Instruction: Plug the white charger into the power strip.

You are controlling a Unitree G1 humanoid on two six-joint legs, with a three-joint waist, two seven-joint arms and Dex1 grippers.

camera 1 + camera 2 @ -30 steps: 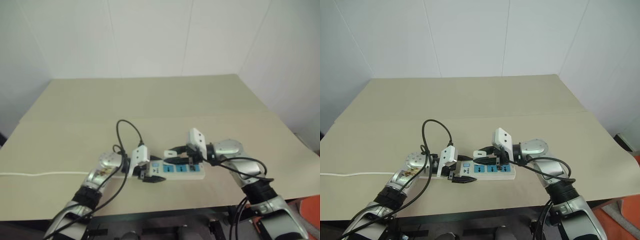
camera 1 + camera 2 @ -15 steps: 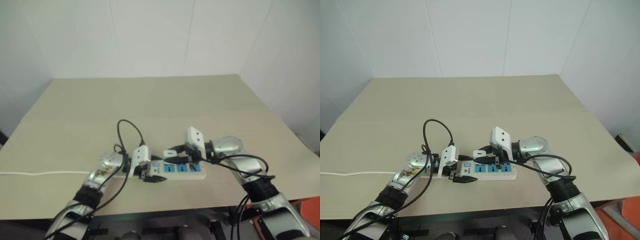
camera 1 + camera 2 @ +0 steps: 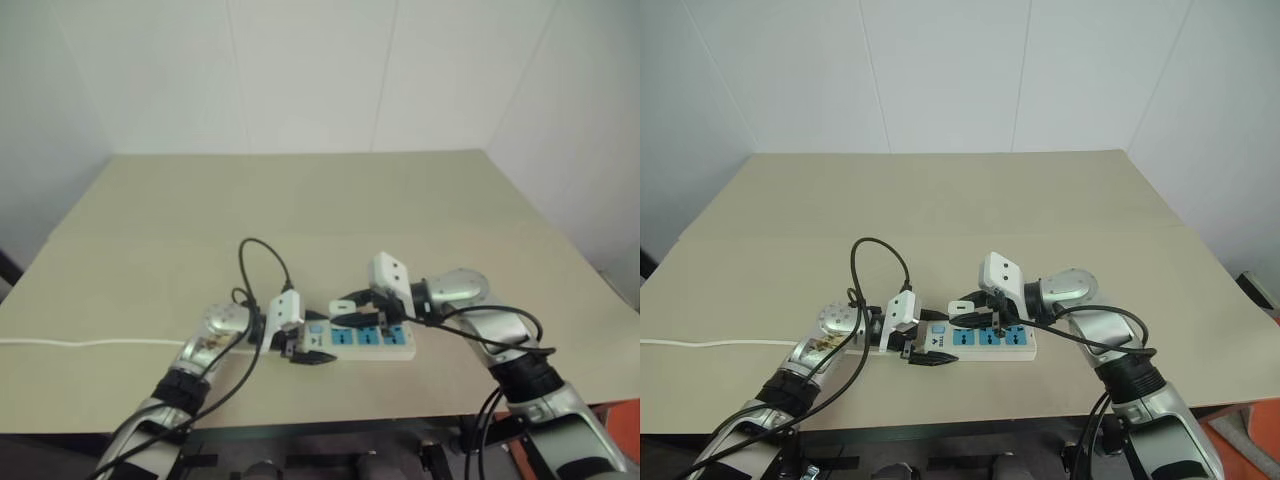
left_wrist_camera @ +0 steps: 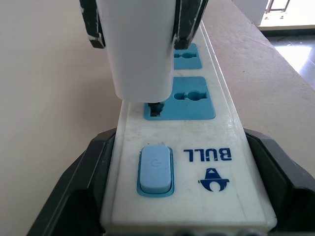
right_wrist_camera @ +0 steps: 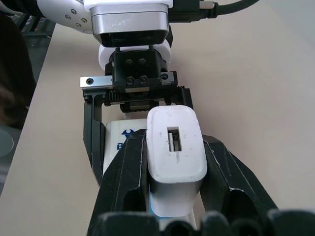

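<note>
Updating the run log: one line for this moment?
left gripper: clamps power strip | right gripper: holds white charger | charger: at first socket

Both arms reach inward, the left gripper (image 3: 923,352) clamped tight and the right gripper (image 3: 975,313) clamped tight, facing each other.

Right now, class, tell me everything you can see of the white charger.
The white charger is a small, smooth, rounded block that looks like plastic, with a rectangular port slot in its top face. It stands upright over the power strip, its prongs at the blue socket nearest the switch, not fully seated. The right gripper has its black fingers clamped on its two sides.
</note>
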